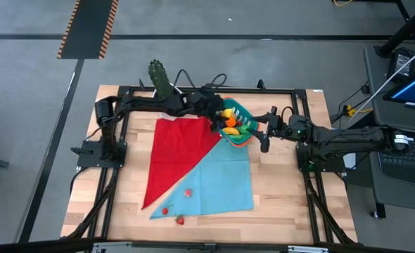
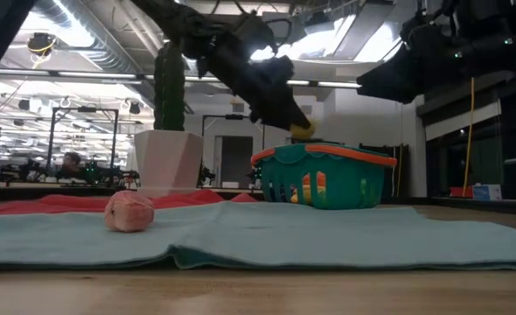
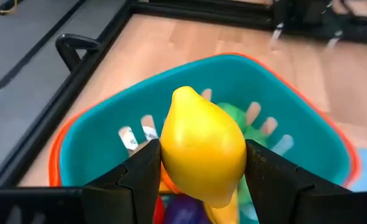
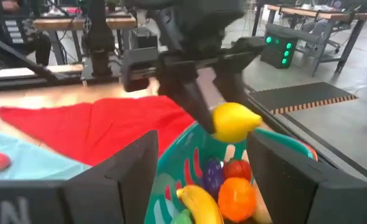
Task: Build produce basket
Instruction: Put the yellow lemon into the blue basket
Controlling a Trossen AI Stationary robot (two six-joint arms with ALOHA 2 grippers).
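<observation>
**Over the basket, lemon held for the drop**

Above the teal basket at upper centre of the high view, the left gripper clamps a yellow lemon between its fingers, poised so release lands it among the banana, orange and eggplant. The right gripper waits beside the basket, jaws apart and empty. Three red berries lie near the blue cloth, well apart from the basket.

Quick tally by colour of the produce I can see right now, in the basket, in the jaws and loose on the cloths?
Yellow: 2, lemon in the left gripper, banana in the basket
Orange: 1
Purple: 1
Red: 4, one in the basket, three loose
Green: at least 1
Brown: 1
Total: at least 10 visible
</observation>
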